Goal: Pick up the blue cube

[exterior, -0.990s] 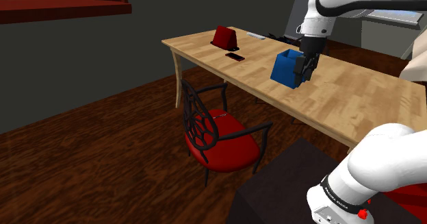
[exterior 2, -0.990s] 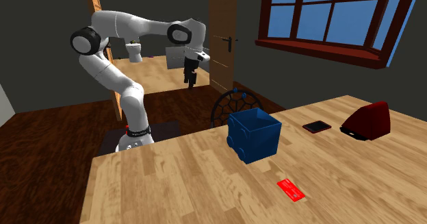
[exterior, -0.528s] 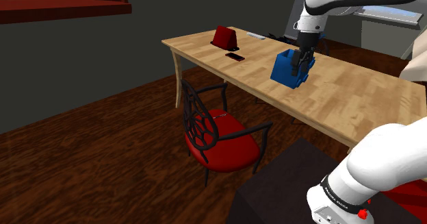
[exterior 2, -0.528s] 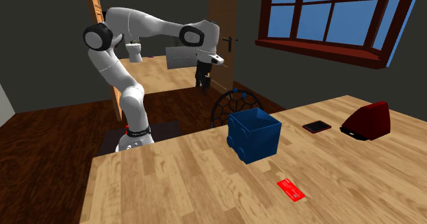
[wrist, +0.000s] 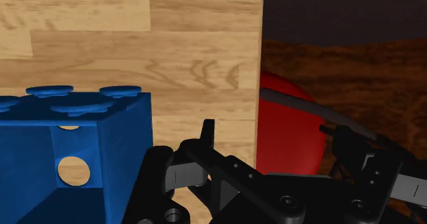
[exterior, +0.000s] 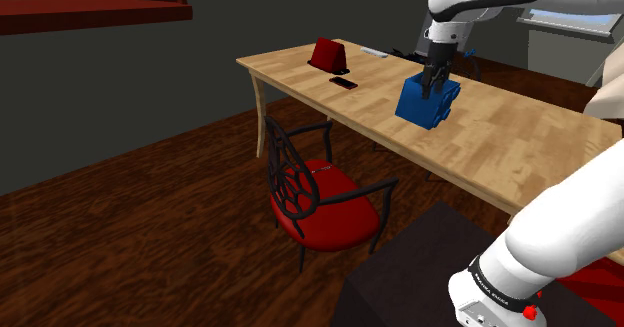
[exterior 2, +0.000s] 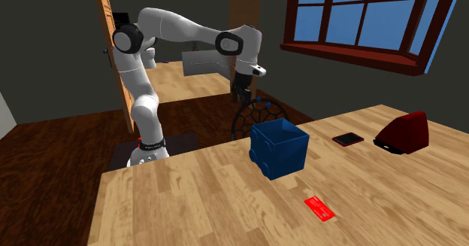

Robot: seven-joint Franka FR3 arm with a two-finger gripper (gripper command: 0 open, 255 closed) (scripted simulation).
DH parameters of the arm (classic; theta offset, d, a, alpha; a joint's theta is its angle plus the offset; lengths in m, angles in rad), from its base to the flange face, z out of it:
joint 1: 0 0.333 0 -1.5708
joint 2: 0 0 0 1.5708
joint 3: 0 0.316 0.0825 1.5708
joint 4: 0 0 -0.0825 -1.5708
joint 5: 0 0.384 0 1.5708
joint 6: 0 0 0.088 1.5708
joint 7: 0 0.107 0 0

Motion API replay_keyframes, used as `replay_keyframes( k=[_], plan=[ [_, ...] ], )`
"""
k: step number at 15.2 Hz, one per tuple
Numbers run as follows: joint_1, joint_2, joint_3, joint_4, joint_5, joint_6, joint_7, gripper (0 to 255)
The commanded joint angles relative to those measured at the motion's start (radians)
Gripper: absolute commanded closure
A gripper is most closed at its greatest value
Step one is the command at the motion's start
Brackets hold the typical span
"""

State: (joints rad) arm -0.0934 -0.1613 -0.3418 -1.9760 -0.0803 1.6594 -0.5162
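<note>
Where grey walls [exterior: 120, 95] and a dark plank floor [exterior: 150, 235] close the room, a pale wooden desk [exterior: 500, 145] stands. A red-framed window [exterior 2: 361, 15] with blue panes is set in one wall. A black-framed chair [exterior: 325, 210] with a red seat sits at one long edge.

The blue cube [exterior 2: 279, 150] rests on the desk near that edge, about midway along it. Its hollow side opens upward, and its studded face turns away from the end where a dark red object [exterior 2: 404, 132] and a flat black slab [exterior 2: 348, 139] lie. No side looks plainly longer than the rest. A red card [exterior 2: 322, 208] lies further in, toward the opposite long edge.

The gripper [exterior 2: 242, 95] hovers over the chair-side edge just beside the cube, touching nothing, jaws apart.

In the wrist view the cube's lower part is cut off and partly covered by the gripper's black body. In the second exterior view the desk hides most of the chair. A small pale thing [exterior: 375, 51] at the far corner is too small to name.
</note>
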Motion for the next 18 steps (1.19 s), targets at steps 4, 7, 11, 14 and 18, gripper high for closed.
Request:
replay_keyframes(
  k=[4,7,11,14,18],
  plan=[
    [-0.030,0.177,-0.049,0.186,0.031,0.003,-0.099,0],
    [-0.057,0.294,-0.069,0.318,0.065,-0.007,-0.155,0],
    [-0.112,0.463,-0.083,0.527,0.118,-0.043,-0.224,0],
    [-0.112,0.464,-0.081,0.501,0.118,-0.016,-0.223,0],
    [-0.109,0.464,-0.080,0.448,0.118,0.038,-0.221,0]
  ],
)
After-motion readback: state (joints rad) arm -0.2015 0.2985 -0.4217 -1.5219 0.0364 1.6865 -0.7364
